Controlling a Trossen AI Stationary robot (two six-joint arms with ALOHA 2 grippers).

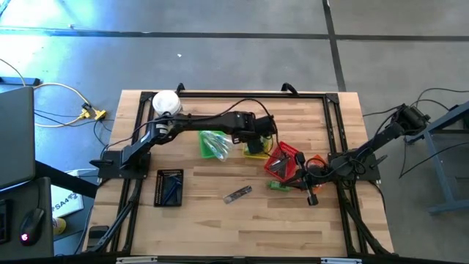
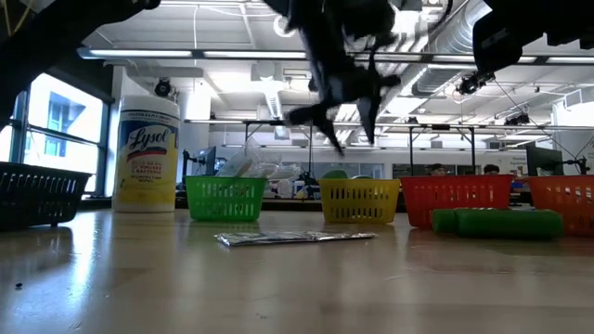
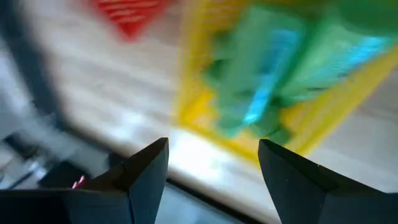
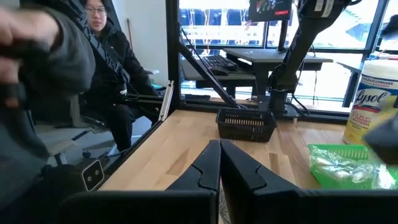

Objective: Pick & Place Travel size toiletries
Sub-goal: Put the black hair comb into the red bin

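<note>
Fingers of the left gripper (image 3: 211, 177) stand spread wide with nothing between them, poised above the yellow basket (image 1: 256, 149), which serves as the landmark here. In the left wrist view the basket's yellow mesh is smeared, and green items with pale blue patches (image 3: 273, 81) lie inside it; what they are exactly cannot be made out. In the low view the same gripper (image 2: 348, 116) hangs dark and blurred over the yellow basket, clear of its rim.

Just left of the yellow basket sits the green basket (image 1: 214, 144) with clear slim packets (image 4: 339, 165) in it. Just right of the yellow basket is the red basket (image 1: 284, 163), holding dark pieces too small to tell apart. A green tube (image 1: 278, 186) lies on the wood beside the red basket, and a silvery packet (image 1: 237, 193) lies alone nearer the front edge. Well to the left rests the black basket (image 1: 169, 188) with dark blue sticks in it.

Fingers of the right gripper (image 4: 219, 168) are pressed together, empty; that arm waits right of the red basket, where cables partly cover it.
</note>
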